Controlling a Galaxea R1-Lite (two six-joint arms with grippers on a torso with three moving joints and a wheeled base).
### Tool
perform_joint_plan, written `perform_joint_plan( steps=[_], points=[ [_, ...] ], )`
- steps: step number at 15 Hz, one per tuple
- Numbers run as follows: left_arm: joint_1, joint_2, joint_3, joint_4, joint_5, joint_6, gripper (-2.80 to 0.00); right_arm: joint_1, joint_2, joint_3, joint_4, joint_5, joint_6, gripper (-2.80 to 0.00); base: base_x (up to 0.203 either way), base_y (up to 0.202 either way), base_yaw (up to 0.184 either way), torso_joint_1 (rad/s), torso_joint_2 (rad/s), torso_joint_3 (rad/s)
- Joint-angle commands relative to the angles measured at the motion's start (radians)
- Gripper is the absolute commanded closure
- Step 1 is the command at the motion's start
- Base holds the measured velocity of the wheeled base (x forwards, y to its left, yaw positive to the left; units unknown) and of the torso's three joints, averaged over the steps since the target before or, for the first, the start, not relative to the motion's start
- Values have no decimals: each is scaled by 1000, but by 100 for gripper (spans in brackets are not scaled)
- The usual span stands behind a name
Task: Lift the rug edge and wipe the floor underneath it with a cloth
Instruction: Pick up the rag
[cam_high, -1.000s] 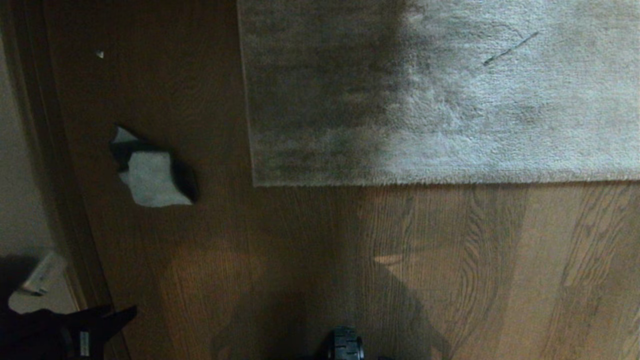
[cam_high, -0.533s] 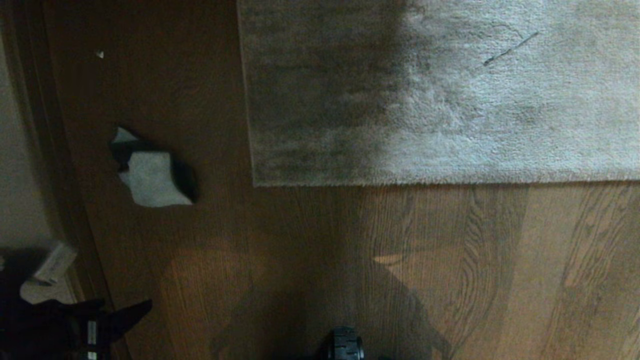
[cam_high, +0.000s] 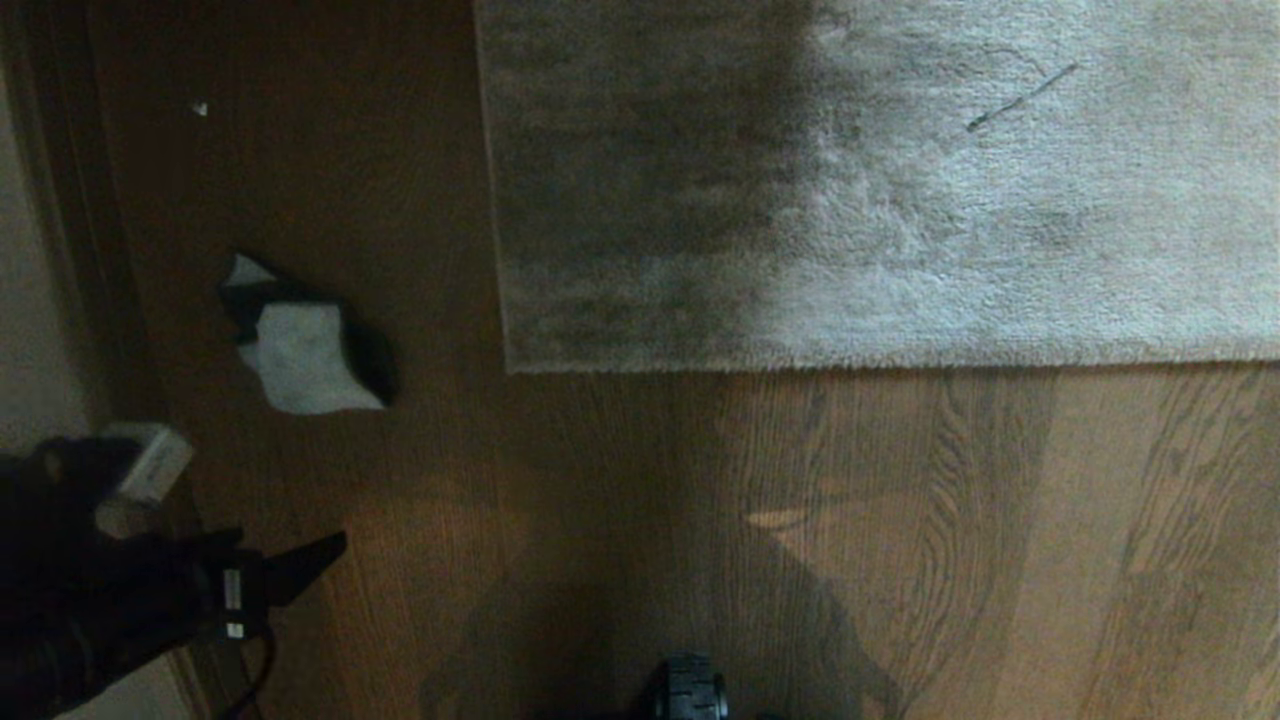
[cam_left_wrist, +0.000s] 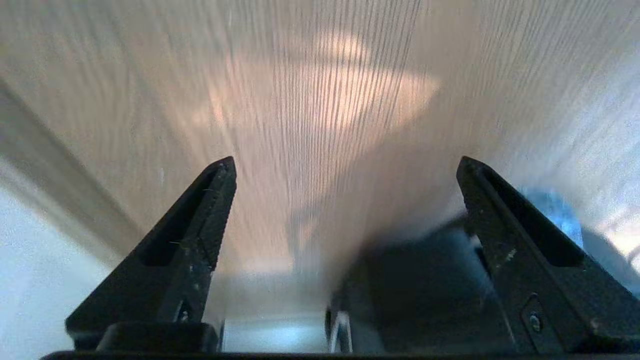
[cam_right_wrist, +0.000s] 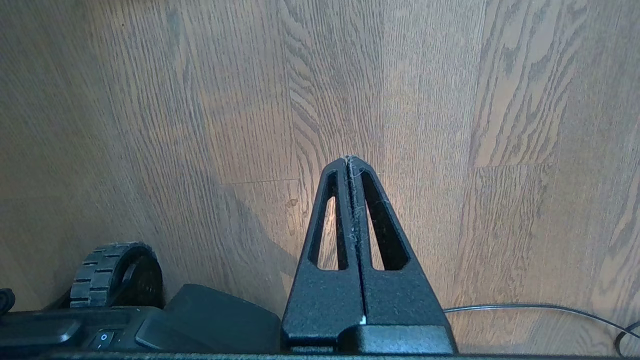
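The rug (cam_high: 950, 200) lies flat across the far right, its edge (cam_high: 850, 364) running straight to a square corner (cam_high: 510, 366). A small pale grey cloth (cam_high: 300, 365) lies crumpled on the brown wood floor (cam_high: 800, 540), left of that corner. My left arm (cam_high: 150, 600) reaches in at the near left, short of the cloth. The left gripper (cam_left_wrist: 345, 161) is open, with only blurred floor between its fingers. Low over bare planks, my right gripper (cam_right_wrist: 350, 161) is shut on nothing, with a few fibres on its tips.
A dark baseboard and pale wall (cam_high: 50, 300) run along the far left. The base's wheel (cam_high: 690, 690) shows at the near middle and again in the right wrist view (cam_right_wrist: 115, 272), where a thin cable (cam_right_wrist: 525, 307) crosses the floor. A tiny white speck (cam_high: 200, 108) lies far left.
My left arm has come forward from the near-left corner toward the cloth. The cloth, the rug and the right gripper have stayed put.
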Motion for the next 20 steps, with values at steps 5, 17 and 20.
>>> perform_joint_plan(
  steps=[5, 17, 20],
  points=[
    [-6, 114, -76, -131, 5, 3, -280, 0, 0, 0, 0, 0, 0, 0, 0, 0, 0, 0, 0, 0],
    [5, 249, -201, -286, 11, 53, -280, 0, 0, 0, 0, 0, 0, 0, 0, 0, 0, 0, 0, 0],
    [40, 291, -234, -309, 11, 99, -280, 0, 0, 0, 0, 0, 0, 0, 0, 0, 0, 0, 0, 0]
  ],
)
